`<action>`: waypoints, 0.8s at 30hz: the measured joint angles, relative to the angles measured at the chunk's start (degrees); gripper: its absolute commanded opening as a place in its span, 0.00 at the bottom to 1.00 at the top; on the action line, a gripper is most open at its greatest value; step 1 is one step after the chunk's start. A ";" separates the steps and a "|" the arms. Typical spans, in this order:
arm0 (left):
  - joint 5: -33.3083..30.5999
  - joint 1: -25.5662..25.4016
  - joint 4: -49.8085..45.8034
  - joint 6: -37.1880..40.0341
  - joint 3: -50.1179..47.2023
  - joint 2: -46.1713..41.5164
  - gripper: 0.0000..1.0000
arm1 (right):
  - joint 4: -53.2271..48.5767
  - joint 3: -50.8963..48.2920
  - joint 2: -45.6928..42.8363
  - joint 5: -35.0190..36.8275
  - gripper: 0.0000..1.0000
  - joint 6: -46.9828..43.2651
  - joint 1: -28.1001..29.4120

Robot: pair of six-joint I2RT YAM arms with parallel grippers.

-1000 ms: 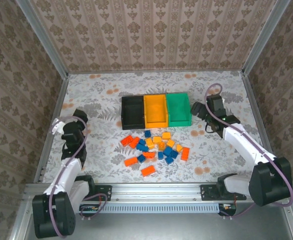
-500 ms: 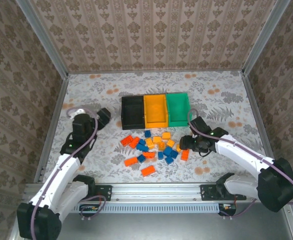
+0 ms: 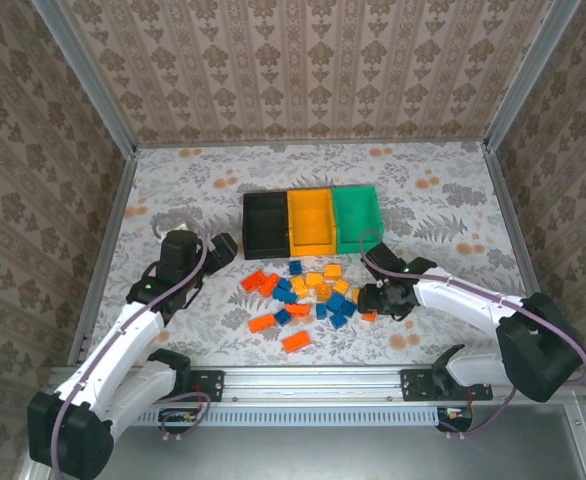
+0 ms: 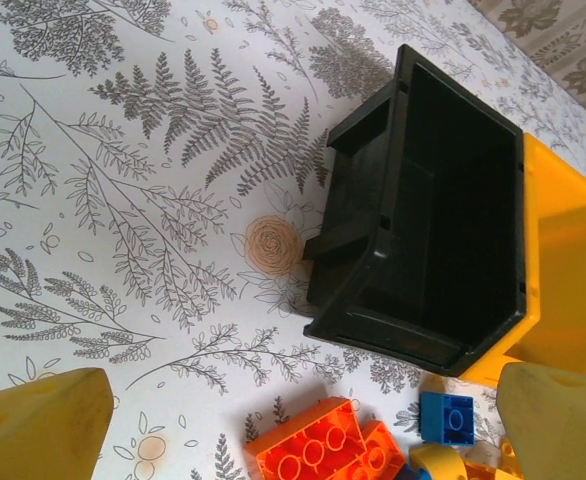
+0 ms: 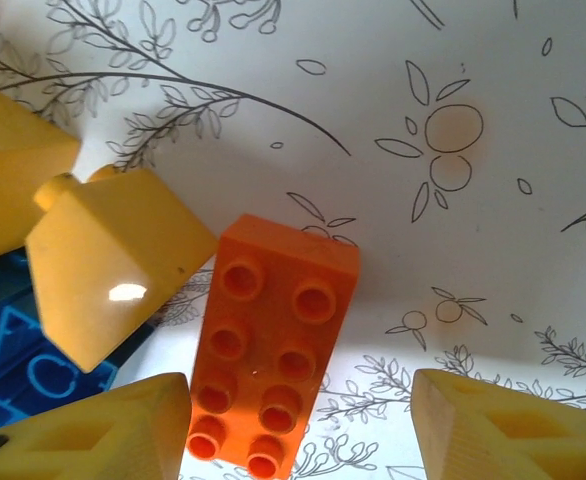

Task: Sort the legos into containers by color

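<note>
I had the right gripper [image 5: 303,420] low, jaws apart astride a red-orange lego [image 5: 273,340] to pinch its long sides; left gripper [image 4: 303,420] hung wide open near the black container [image 4: 443,200].

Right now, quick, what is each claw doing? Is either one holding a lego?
Left claw: open wide, holding nothing.
Right claw: open, one finger on each side of an orange lego, not gripping it yet.
</note>
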 measured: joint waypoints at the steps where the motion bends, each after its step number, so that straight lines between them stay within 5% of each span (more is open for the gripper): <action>1: -0.17 -0.33 -0.13 -0.02 0.00 -0.22 1.00 | 0.31 -0.11 0.44 -0.02 0.60 0.13 0.00; 7: -0.59 -2.40 -2.51 0.00 1.92 -0.48 1.00 | 3.04 -0.48 2.43 0.90 0.54 0.46 0.20; 14: -0.76 -2.40 -4.96 0.04 4.61 -0.31 1.00 | 2.80 -1.40 3.04 3.28 0.35 1.11 0.17; 24: 0.31 -2.64 -7.41 1.36 4.85 0.85 1.00 | -0.04 -0.39 -4.98 3.56 0.16 -0.31 -1.97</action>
